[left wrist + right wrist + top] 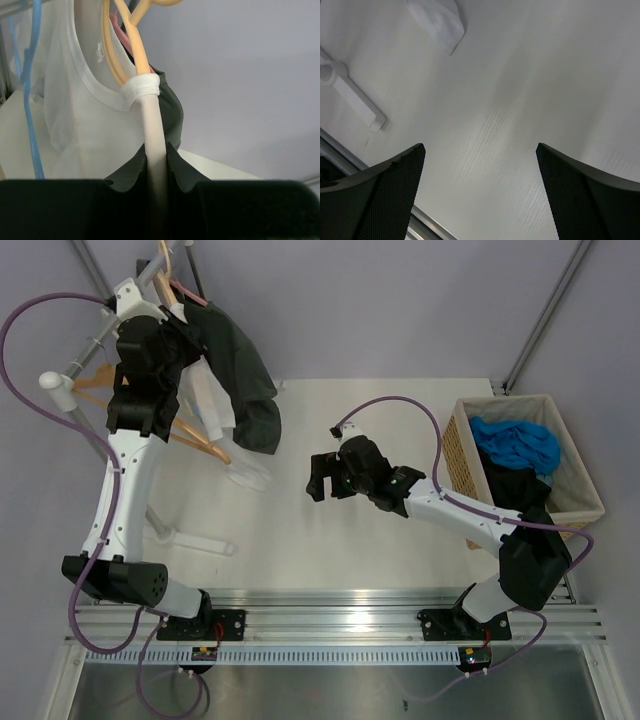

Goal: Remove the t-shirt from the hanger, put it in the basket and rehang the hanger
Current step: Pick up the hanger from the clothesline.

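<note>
My left gripper (188, 332) is up at the clothes rack, shut on the white t-shirt's shoulder, over the arm of a hanger (153, 145). In the left wrist view the arm runs up between the fingers (125, 175). The white t-shirt (75, 115) hangs left of it, its collar (142, 86) bunched around the hanger arm just above the fingers. A dark green t-shirt (172, 107) (245, 370) hangs behind; from above it drapes right of the gripper. The white t-shirt (215, 410) hangs below. My right gripper (320, 480) is open and empty over the table (485, 75), apart from the clothes.
Other hangers crowd the rack: tan ones (127, 40), a blue one (27, 100), wooden ones (195, 440). The rack's pole (70, 380) and white foot (190, 538) stand at left; the foot also shows in the right wrist view (352, 97). A wicker basket (580, 480) holds blue and black clothes at right.
</note>
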{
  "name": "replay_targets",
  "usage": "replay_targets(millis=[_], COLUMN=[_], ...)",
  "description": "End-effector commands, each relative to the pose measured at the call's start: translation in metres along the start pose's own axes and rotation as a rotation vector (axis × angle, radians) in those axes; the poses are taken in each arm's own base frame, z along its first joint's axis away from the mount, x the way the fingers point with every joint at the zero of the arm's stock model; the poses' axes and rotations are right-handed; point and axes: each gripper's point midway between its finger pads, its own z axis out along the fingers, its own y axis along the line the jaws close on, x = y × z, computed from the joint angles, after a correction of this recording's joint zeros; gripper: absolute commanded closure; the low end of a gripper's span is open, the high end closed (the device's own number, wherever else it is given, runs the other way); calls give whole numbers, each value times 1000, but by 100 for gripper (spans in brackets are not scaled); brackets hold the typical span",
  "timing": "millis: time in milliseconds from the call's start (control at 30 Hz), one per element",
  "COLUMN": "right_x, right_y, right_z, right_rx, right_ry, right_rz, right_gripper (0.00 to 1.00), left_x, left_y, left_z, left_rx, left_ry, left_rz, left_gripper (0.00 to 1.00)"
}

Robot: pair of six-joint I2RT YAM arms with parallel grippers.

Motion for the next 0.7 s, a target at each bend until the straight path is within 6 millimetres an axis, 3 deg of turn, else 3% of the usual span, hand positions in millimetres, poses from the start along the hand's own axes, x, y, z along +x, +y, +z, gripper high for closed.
replay_targets(millis=[0,167,533,667], right_x=[-18,-19,-19,-18], right_y=[20,21,20,17], right_z=[-9,-10,-11,-10], right_rx=[-55,-61,-57,-44], right_ry=[-39,-43,-45,-42], right_rz=[-20,-17,-20,-23], right_gripper=[1,0,0,1], left_x=[-43,-34,-14,-16], left_y=[-38,-50,-50,-53], left_z=[-34,-50,-87,-104], left_rx=[181,260,315,342], left_ry=[-113,-64,17,22], left_rz=[-64,-96,-152,-184], left_gripper=[100,100,100,100])
